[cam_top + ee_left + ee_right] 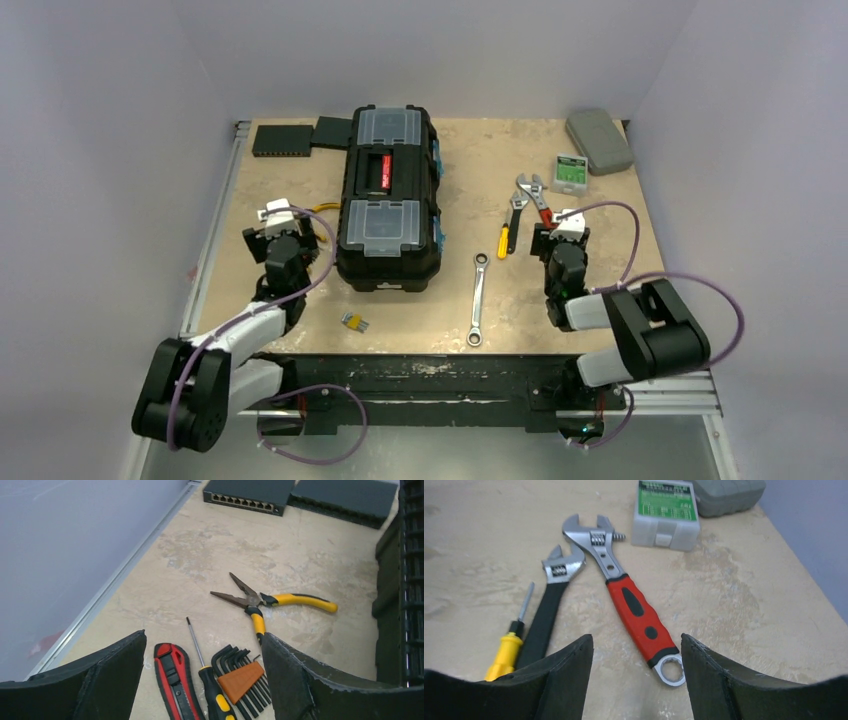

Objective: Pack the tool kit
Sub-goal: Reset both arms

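Observation:
The black toolbox stands shut mid-table, its side also at the right of the left wrist view. My left gripper hangs open over a red utility knife, a black-and-yellow screwdriver and a hex key set; yellow-handled pliers lie just beyond. My right gripper is open above the ring end of a red-handled adjustable wrench. Beside it lie a black-handled wrench and a yellow screwdriver. Neither gripper holds anything.
A ratchet wrench lies between the toolbox and the right arm. A small yellow part sits near the front edge. Flat black boxes are at the back left; a grey case and green-labelled box at the back right.

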`<action>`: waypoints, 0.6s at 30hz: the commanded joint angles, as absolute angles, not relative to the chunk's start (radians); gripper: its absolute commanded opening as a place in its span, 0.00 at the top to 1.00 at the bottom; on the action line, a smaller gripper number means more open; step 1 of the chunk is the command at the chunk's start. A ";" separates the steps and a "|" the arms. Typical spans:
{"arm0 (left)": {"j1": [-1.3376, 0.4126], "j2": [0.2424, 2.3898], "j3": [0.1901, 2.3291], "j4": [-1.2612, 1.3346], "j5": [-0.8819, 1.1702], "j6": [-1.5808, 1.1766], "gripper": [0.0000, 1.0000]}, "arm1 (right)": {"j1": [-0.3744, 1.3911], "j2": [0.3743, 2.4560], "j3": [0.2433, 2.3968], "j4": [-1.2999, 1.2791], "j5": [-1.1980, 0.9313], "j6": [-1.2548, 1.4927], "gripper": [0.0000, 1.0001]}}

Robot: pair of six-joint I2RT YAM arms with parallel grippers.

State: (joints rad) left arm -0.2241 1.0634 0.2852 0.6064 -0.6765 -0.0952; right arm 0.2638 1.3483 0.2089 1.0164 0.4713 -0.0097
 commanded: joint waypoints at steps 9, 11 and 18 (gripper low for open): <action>-0.140 1.332 0.250 1.016 -0.365 0.013 0.18 | 0.057 1.499 0.318 1.092 0.123 0.042 0.45; -0.135 1.384 0.260 1.088 -0.323 0.039 0.16 | 0.057 1.509 0.305 1.127 0.129 0.026 0.48; -0.107 1.364 0.283 0.998 -0.288 0.011 0.00 | 0.058 1.506 0.314 1.113 0.121 0.034 0.02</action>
State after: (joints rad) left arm -0.1177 1.3643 0.2466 0.9619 -0.3206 0.0208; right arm 0.0586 1.5120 0.2955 1.0763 0.1394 0.0422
